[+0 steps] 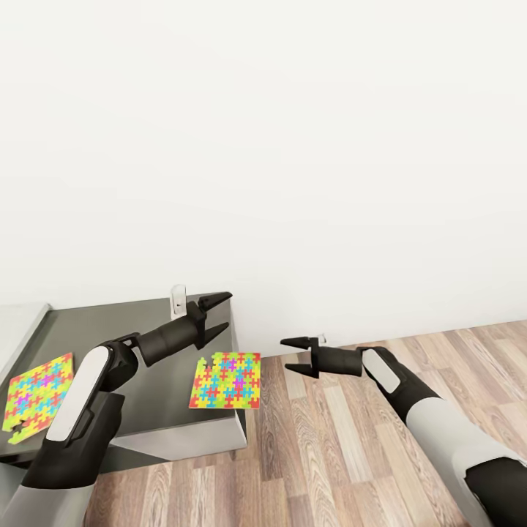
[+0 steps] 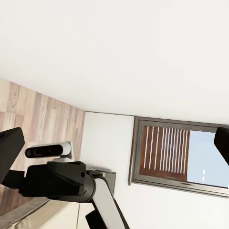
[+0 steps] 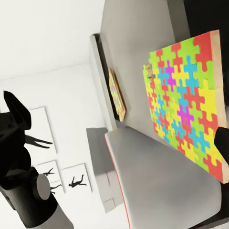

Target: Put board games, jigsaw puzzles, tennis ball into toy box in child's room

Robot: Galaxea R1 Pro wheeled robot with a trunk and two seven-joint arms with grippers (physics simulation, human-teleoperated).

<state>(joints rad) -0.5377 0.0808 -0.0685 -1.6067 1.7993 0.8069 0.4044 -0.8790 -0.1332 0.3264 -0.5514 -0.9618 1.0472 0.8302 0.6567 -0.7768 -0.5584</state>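
Dark grey bench at lower left, two jigsaw puzzles on it, one overhanging its edge, wood floor, white wall, left end effector and right end effector both spread open, empty.

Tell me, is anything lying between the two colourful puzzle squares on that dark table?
Nothing lies on the table between the left puzzle and the right puzzle. In the head view, the left arm hangs over that bare dark stretch.
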